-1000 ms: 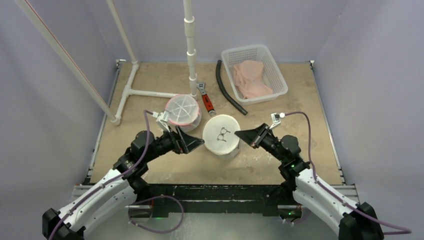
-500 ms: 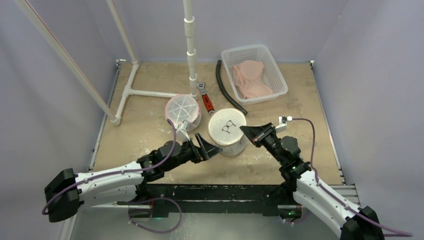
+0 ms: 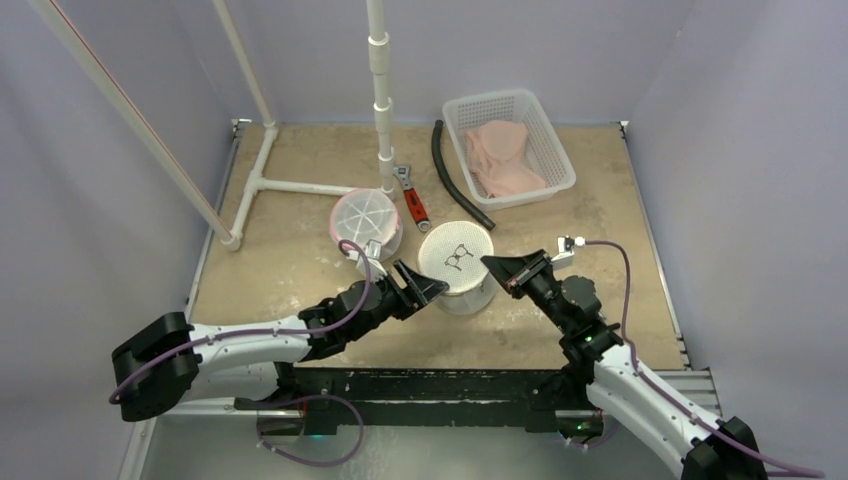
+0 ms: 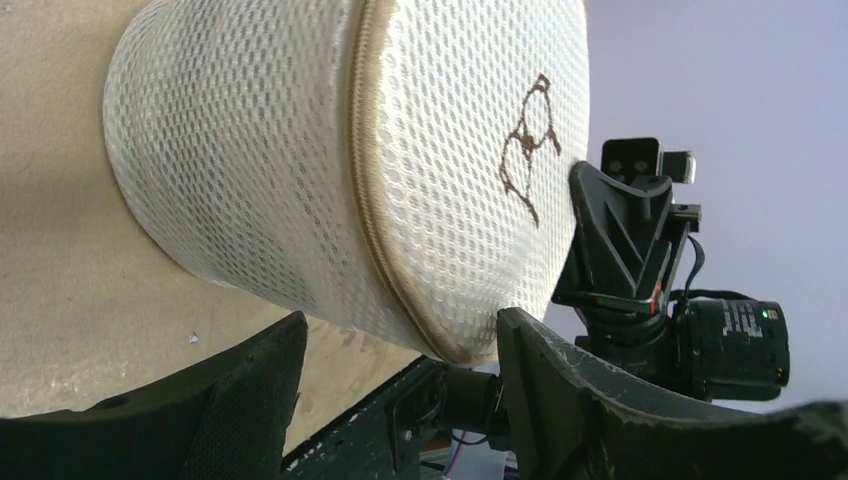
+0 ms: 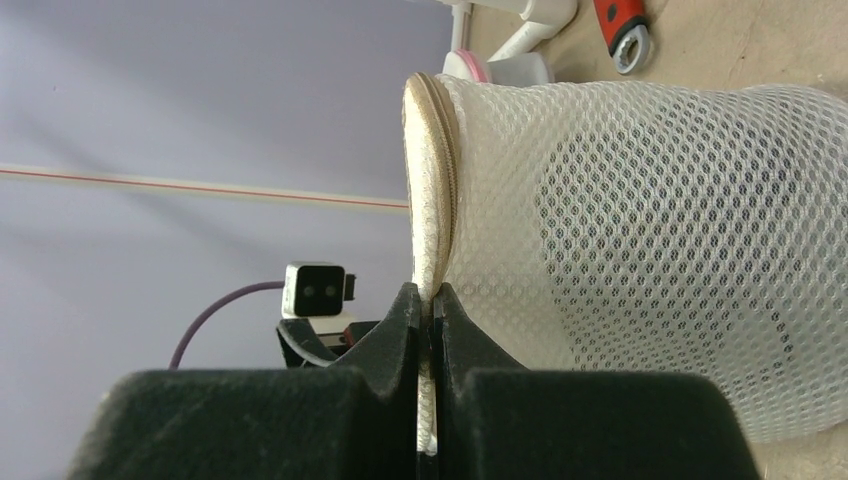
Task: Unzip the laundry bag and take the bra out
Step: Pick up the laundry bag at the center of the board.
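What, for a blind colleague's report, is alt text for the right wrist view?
The right gripper, shut, pinches the tan zippered rim of a white cylindrical mesh laundry bag; a red-handled wrench lies beyond.

The mesh of the laundry bag [image 5: 650, 250] showed only 1 dim darker patch, so its contents could not be made out. The pressed-together fingers of the right gripper [image 5: 430, 300] covered the stretch of zip seam they pinched, and whether a pull lay there could not be told. The left wrist view's bottom edge cut off the 2 fingers of the left gripper [image 4: 400, 325], which hid part of the bag's rim. The red wrench [image 5: 622, 25] ran off the top edge. From above, the pink cloth [image 3: 500, 155] in the basket [image 3: 556, 142] was too small to identify
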You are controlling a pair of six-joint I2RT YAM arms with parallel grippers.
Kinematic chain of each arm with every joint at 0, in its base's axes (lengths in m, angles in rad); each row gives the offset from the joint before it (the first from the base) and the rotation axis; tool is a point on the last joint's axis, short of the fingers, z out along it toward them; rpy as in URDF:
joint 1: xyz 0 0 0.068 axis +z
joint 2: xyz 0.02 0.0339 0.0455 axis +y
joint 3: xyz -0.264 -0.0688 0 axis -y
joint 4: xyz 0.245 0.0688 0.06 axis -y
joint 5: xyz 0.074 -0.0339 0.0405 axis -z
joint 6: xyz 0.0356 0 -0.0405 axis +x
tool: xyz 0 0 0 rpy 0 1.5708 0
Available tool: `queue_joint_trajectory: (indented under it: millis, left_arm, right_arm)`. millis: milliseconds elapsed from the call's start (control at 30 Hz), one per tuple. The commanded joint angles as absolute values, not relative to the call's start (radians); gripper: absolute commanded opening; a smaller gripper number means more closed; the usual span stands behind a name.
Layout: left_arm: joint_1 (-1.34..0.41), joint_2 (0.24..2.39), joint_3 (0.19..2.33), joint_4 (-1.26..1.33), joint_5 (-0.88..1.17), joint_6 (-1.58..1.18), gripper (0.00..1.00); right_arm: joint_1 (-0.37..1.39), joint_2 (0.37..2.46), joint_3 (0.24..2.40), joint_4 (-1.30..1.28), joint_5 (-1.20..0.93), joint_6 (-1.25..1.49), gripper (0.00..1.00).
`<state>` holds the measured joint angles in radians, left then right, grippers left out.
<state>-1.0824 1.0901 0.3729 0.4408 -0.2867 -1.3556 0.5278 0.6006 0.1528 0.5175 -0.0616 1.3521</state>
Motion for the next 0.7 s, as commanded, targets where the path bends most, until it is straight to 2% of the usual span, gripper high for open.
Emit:
queue_joint_trajectory:
  millis: [0,133,267,433,500,533,567,667]
  left_arm:
    - [-1.087,1.125,0.400,0.544,-0.327,-1.410,0.67]
    - [-1.087,1.129,0.415,0.539,-0.346,-1.391,0.59]
    - [-1.087,1.147,0.434,0.536,-0.336,-1.366,0.39]
    - [-1.086,1.157,0.434,0.531,-0.331,-1.349,0.26]
    - [-1.086,1.144,0.440,0.509,-0.335,-1.334,0.14]
    - [-1.085,1.131,0.444,0.492,-0.336,-1.317,0.07]
    - [-1.085,1.115,0.451,0.467,-0.336,-1.297,0.00]
    - [-1.072,1.051,0.488,0.345,-0.322,-1.210,0.00]
  right_arm:
    - [0.533,0.579,0.148,0.566,-0.056,1.362,0.00]
    - [0.533,0.586,0.134,0.584,-0.095,1.342,0.00]
    - [0.533,0.600,0.114,0.634,-0.147,1.313,0.00]
    - [0.533,0.613,0.126,0.617,-0.216,1.262,0.00]
    - [0.534,0.606,0.137,0.588,-0.242,1.235,0.00]
    - [0.534,0.603,0.150,0.563,-0.258,1.207,0.03]
    - [0.534,0.599,0.167,0.528,-0.268,1.176,0.14]
    - [0.533,0.584,0.215,0.403,-0.327,1.104,0.47]
